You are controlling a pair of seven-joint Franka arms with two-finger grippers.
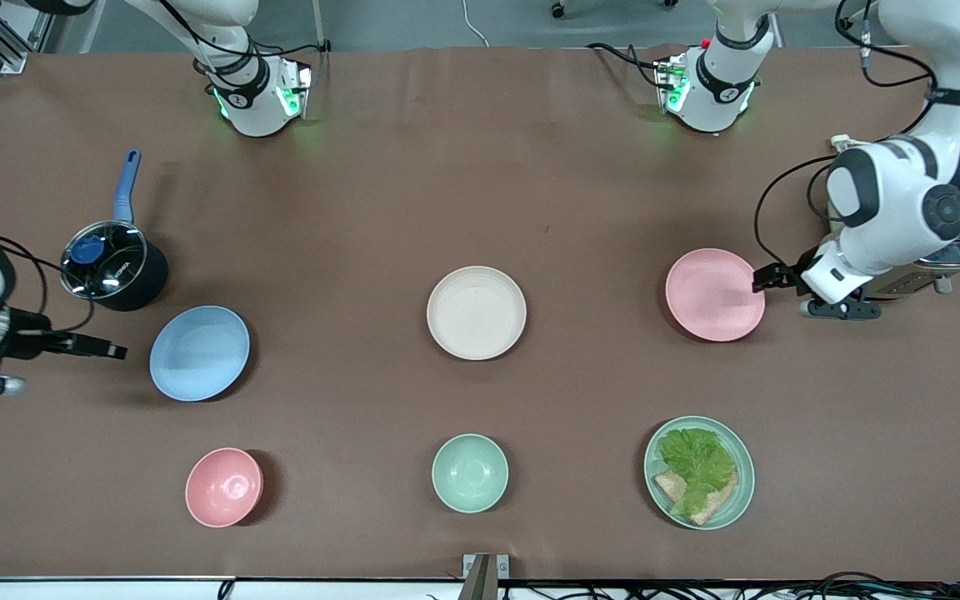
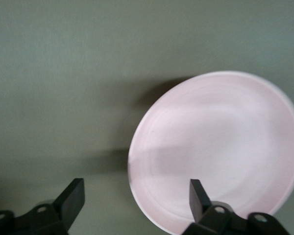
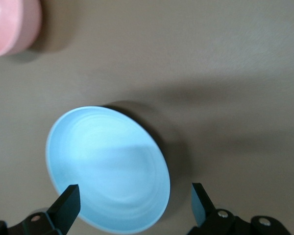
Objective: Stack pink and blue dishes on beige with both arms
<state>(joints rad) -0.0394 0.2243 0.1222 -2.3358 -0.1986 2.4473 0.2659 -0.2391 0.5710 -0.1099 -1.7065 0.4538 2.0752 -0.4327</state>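
So the table has a smooth brown cover, and the beige plate sits bare in the middle of it, round, shallow and matte. The pink plate lies toward the left arm's end, same shape and finish, and the left tool is right at its rim with fingers spread wide, one finger over the plate's edge in the left wrist view, holding nothing. The blue plate is toward the right arm's end, and the right tool is just beside it, also wide and holding nothing.

Nearer the camera there's a small deep pink bowl, a mint bowl, and a mint plate with crinkly lettuce on toast. A dark pot with a glass lid and blue handle sits just beside the blue plate, farther from the camera.
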